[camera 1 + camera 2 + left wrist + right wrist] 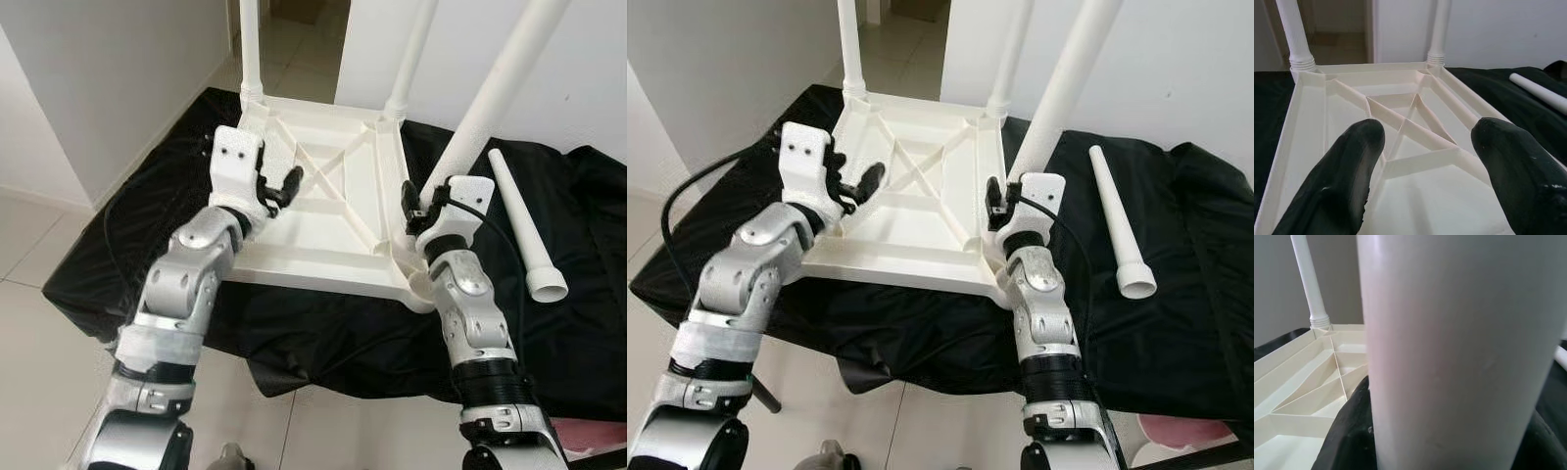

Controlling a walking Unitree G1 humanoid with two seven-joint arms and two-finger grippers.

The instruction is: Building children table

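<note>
Left eye view: the white tabletop (pixel 323 211) lies upside down on a black cloth (pixel 323 333), ribs up, with two legs (pixel 251 49) standing in its far corners. My right gripper (pixel 423 208) is clenched around a third leg (pixel 485 103) at the near right corner. My left gripper (pixel 277 186) hovers released over the tabletop's left side. A loose leg (pixel 524 225) lies on the cloth to the right.
</note>
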